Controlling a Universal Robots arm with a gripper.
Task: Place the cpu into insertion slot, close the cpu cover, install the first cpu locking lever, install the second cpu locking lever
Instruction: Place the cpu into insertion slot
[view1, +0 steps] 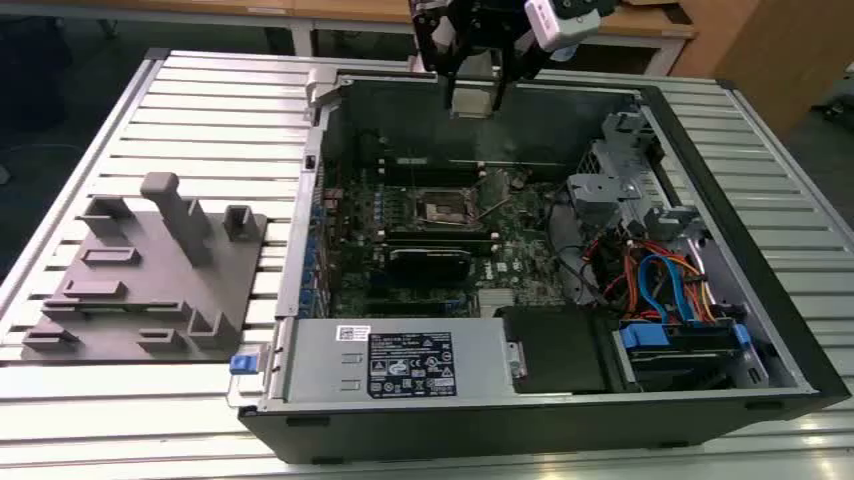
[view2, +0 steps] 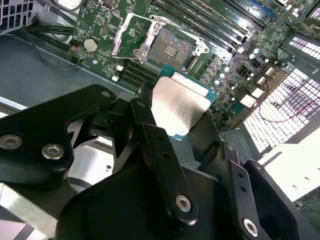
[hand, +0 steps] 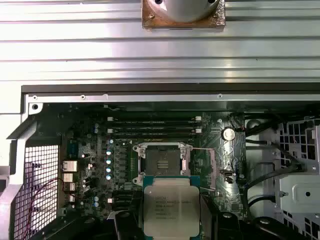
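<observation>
no text readable: print on cpu (hand: 171, 210), power supply (view1: 315, 376) labels illegible.

The arm (view1: 461, 35) hangs high, wrist pointing down, jaws clamped on the cpu (view1: 474, 100).

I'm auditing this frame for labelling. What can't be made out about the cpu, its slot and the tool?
The cpu: near part hidden behind links of the tool in the second wrist view.
Its underside: faces away from both wrist views.
The insertion slot: pins too small to make out in every view.
</observation>
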